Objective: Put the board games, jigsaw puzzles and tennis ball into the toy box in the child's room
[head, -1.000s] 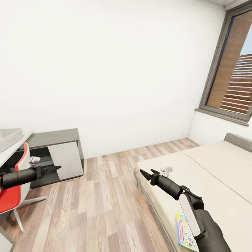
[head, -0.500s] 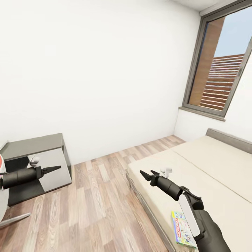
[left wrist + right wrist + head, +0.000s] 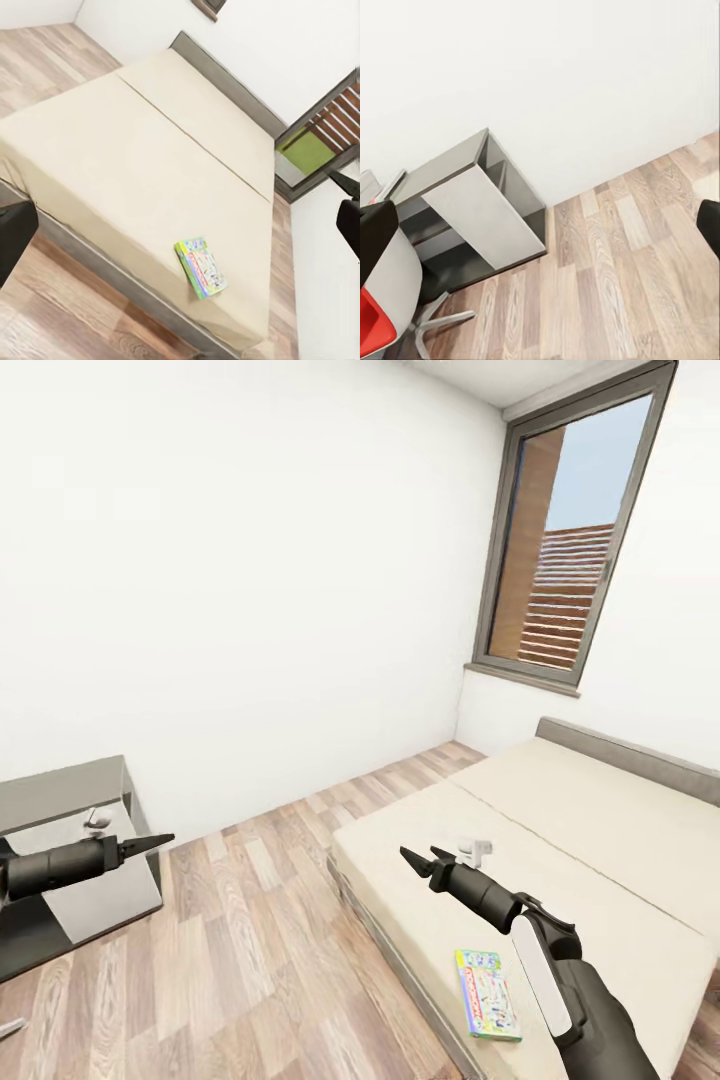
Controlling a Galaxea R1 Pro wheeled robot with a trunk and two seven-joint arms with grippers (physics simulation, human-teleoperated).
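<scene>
1. I saw one board game (image 3: pixel 488 994) lying flat on the bed (image 3: pixel 610 830), close to the mattress edge that faces the wood floor (image 3: pixel 260 950); from the left wrist camera it sat near the foot-end corner (image 3: pixel 201 267).
2. I judged it a thin, stiff, light cardboard box with a slick printed top. Lying flush on the mattress, it offered little to pinch; I would have taken it by the long edge nearest the bed's side, perhaps after nudging it to overhang.
3. My right gripper (image 3: pixel 424 857) hung above the bed, well short of the game, its fingers slightly apart and holding nothing.
4. My left gripper (image 3: pixel 150 843) pointed out over the floor, toward the bed; its tips were wide apart, empty.
5. The mattress was plain beige, soft and likely to give under pressure.
6. Beyond the bed stood a white wall and a tall window (image 3: pixel 560 560); across the floor from the bed was a dark grey shelf unit (image 3: pixel 70 850).
</scene>
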